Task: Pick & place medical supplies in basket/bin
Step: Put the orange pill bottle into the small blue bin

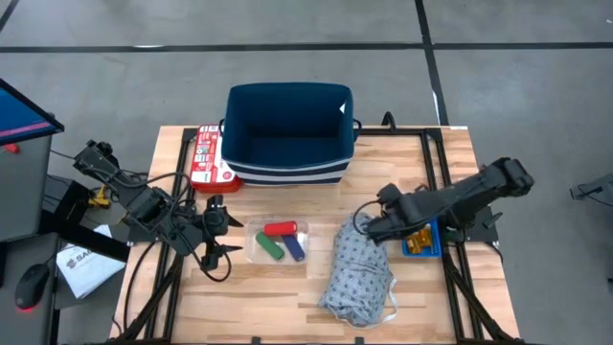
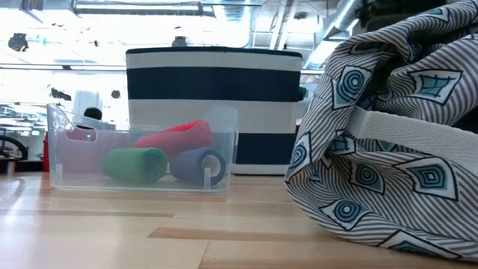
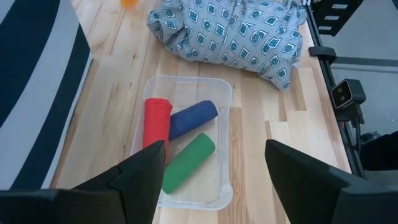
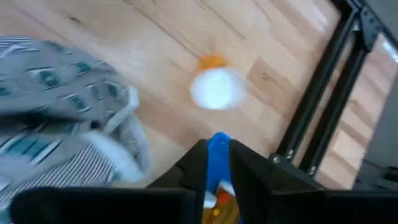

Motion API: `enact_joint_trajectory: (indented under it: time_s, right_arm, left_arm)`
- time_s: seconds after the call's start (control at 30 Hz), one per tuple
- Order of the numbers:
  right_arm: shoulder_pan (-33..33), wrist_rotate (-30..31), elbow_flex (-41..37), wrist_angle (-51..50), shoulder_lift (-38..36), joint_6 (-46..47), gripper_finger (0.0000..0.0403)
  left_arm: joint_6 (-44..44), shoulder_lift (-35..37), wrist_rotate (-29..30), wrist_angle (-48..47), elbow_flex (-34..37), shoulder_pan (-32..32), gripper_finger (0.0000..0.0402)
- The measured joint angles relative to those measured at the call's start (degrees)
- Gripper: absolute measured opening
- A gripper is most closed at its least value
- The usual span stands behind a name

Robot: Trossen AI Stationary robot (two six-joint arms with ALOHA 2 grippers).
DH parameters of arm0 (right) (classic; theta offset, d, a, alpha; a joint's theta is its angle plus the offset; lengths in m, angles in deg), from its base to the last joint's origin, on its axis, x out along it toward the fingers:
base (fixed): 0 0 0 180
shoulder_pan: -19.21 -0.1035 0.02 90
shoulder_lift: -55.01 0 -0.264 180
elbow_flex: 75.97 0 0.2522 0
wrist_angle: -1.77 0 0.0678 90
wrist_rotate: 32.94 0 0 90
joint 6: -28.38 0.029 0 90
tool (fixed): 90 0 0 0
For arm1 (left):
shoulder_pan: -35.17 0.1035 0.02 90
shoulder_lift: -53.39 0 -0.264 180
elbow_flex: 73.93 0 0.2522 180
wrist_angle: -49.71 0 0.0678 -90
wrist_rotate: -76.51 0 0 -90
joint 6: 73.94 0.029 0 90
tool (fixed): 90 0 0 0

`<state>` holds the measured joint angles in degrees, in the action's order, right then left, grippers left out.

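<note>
- Gripping the small blue bin [image 4: 217,144] by its rim, my right gripper [image 1: 375,225] sits beside the grey garment [image 1: 357,271].
- I'd lift straight, keeping bottles inside.
- Left gripper [image 3: 214,163] spread above cylinders [image 3: 183,140].

Three cylinders [image 3: 180,143], one garment [image 1: 356,273], one basket [image 1: 287,134], one tray [image 3: 221,106].

Bright, even overhead light; the low view's background glares white, and the right wrist view is motion-blurred
</note>
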<state>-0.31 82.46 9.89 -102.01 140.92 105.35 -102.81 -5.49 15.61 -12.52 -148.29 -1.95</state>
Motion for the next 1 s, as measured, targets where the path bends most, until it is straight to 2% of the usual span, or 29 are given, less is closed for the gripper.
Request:
enact_joint_trajectory:
  time_s: [0.13,0.37,0.7,0.8,0.9,0.97,1.0]
  right_arm:
    - [-1.90,1.79,-0.04,0.02,-2.68,5.20,0.0041]
    - [-4.55,4.55,-0.04,0.02,-6.42,12.05,0.0048]
    - [-2.71,3.48,-0.13,0.04,-7.01,17.95,0.0055]
    - [-0.27,1.18,-1.38,0.20,-7.42,25.64,0.0075]
    - [2.76,-2.11,-3.50,-0.15,-8.52,35.41,0.0111]
    - [5.27,-5.73,-4.63,0.04,-9.25,37.31,0.0139]
    - [6.32,-6.47,-4.89,-0.03,-9.78,35.26,0.0153]
  left_arm:
    - [-0.13,0.00,0.46,0.04,0.00,0.00,0.0266]
    - [-0.15,0.00,0.58,0.07,0.00,0.02,0.0266]
    - [-1.65,0.00,1.41,0.04,0.00,0.02,0.0266]
    - [-2.10,0.00,1.40,0.04,0.00,0.02,0.0266]
    - [-2.24,0.00,1.40,0.09,0.00,0.02,0.0266]
    - [-2.33,0.00,1.40,0.40,0.00,0.10,0.0266]
    - [-2.80,0.00,1.40,0.74,0.00,0.23,0.0266]
